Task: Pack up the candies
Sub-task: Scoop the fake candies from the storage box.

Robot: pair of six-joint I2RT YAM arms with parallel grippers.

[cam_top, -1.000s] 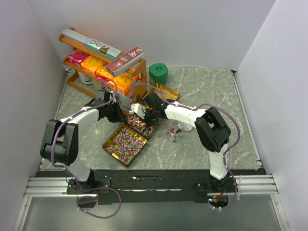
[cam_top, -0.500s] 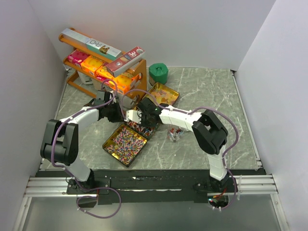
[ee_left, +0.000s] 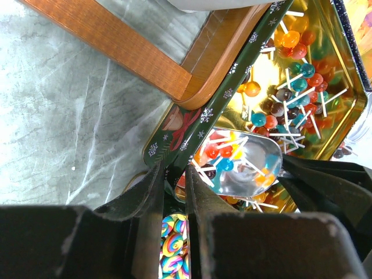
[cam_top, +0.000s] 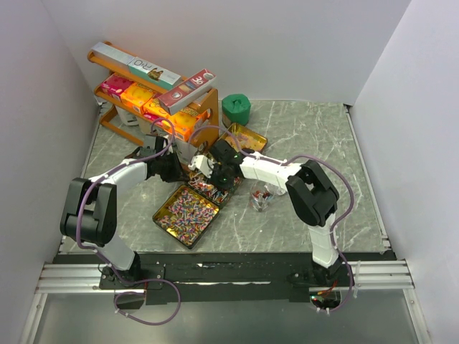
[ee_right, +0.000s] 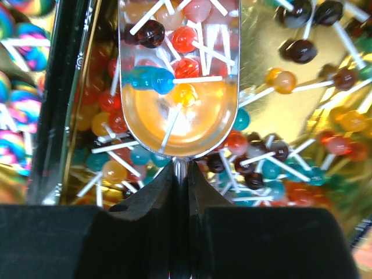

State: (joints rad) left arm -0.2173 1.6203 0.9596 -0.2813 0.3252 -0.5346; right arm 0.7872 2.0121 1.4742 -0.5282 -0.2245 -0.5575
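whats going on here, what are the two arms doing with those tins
The right gripper is shut on the handle of a metal scoop that holds a few stick candies, over the gold tin full of round lollipops. The left gripper pinches that tin's dark green wall, apparently to steady it. A second tin, filled with swirl lollipops, sits right beside it, nearer the arms' bases.

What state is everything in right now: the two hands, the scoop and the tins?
Left hand: shut on the wall of the round-lollipop tin.
Right hand: shut on the handle of the scoop.
Scoop: loaded with candies, held over that tin.
Round-lollipop tin: open, partly filled.
Swirl-lollipop tin: open, full.
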